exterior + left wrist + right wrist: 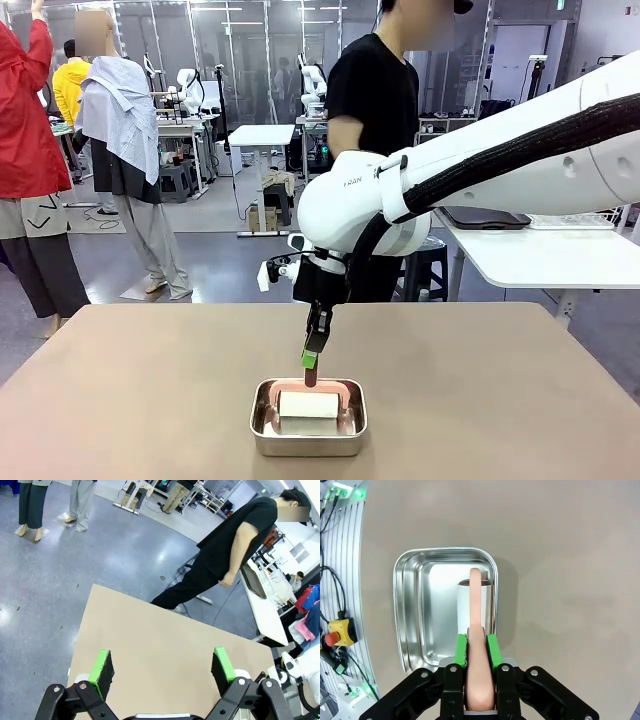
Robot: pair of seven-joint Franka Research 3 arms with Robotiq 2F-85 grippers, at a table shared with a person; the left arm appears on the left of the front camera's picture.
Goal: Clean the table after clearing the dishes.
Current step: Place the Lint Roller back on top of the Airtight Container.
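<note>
Reading the right arm's white shell (352,190), we made out grey letters that looked like "FRAN", the rest curving out of sight; no other writing was legible to us. We took the steel pan (308,417) as our landmark: it sat on the table (140,390) near the robot's edge, about midway across. Directly above the pan, the right gripper (311,360) pointed straight down, its green pads (491,649) clenched on the salmon-pink handle (476,630) of a lint roller whose white roll (308,405) lay inside the pan. From the right wrist camera we saw the handle running between both pads and out over the roll (465,605), which lay against one long wall of the pan (410,605), with bare steel floor beside it. We could not tell whether the roll rested on the pan's floor or hung just clear of it. The left gripper (165,672) hovered high over the table (160,640), released, its green pads (101,670) spread wide with nothing between them. Beyond the far edge of the table from the pan, a person in a black shirt (372,95) stood beside a smaller white table (540,255).
</note>
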